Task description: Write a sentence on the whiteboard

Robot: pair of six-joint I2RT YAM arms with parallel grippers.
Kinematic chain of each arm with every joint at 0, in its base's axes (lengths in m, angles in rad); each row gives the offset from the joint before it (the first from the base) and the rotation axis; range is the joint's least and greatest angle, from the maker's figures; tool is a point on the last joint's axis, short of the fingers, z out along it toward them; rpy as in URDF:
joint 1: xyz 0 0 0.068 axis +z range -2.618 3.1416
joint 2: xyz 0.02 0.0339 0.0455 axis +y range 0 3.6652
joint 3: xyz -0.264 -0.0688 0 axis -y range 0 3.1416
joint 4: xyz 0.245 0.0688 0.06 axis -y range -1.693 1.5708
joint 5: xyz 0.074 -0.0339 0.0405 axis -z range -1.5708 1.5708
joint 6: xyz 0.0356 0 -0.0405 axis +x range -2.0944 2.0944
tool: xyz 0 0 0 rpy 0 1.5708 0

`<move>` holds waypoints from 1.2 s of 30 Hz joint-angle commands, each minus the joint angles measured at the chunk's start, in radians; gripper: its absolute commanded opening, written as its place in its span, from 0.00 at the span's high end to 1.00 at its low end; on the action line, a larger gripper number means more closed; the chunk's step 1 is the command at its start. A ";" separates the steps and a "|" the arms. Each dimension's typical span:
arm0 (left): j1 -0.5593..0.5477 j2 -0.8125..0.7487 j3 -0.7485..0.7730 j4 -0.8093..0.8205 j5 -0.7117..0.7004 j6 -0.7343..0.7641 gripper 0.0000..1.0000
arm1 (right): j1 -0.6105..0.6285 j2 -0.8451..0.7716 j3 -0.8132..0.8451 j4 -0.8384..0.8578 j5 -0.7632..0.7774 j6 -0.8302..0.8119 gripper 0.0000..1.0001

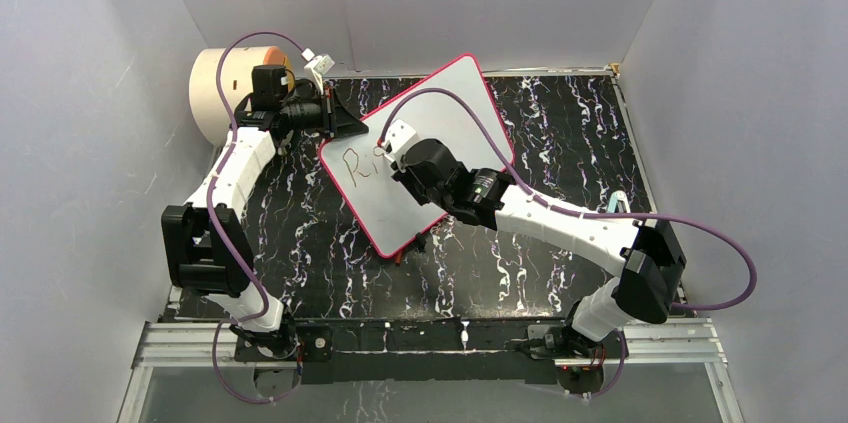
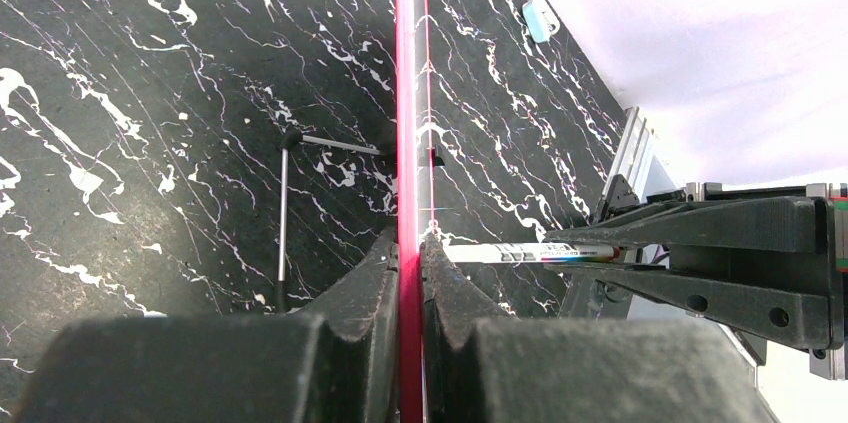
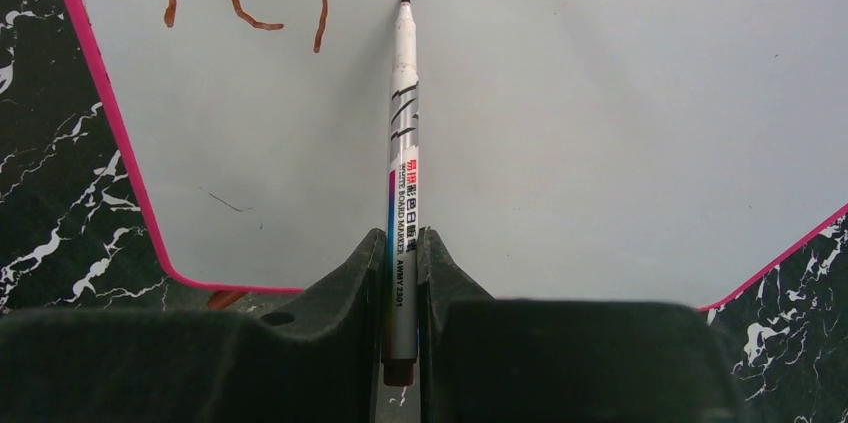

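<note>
Steer the marker (image 3: 403, 173), pinched in the closed right gripper (image 3: 402, 243), lightly from its tip's contact at the third letter of the sentence (image 3: 321, 18), finishing that curve in one slow stroke. Brace the whiteboard (image 1: 440, 123), askew in the air above the middle of the table (image 1: 300, 233), through the left gripper (image 2: 409, 243) clamped shut on its pink rim; avoid pressing hard enough to twist it.

From above, you see only the first strokes of the thin reddish-brown handwriting (image 1: 355, 165) on the large white pink-rimmed whiteboard (image 1: 455, 108). The right gripper (image 1: 385, 151) covers whatever comes after them, along with the slim white marker (image 3: 402, 143). The right wrist view's upper edge cuts off the letter tops. The left wrist camera gives you the board edge-on, its face unseen. The small pale blue object (image 2: 540, 18) beyond is too small to identify.
</note>
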 commanded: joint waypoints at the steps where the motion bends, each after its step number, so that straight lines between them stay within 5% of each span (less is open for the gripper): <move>1: -0.023 -0.016 -0.038 -0.077 0.010 0.038 1.00 | -0.012 -0.003 0.036 -0.020 0.022 0.015 1.00; 21: -0.023 -0.018 -0.037 -0.077 0.012 0.037 1.00 | -0.011 -0.015 0.044 -0.067 -0.113 0.020 1.00; 36: -0.023 -0.019 -0.039 -0.077 0.010 0.037 1.00 | -0.025 -0.082 -0.002 0.026 -0.051 0.057 1.00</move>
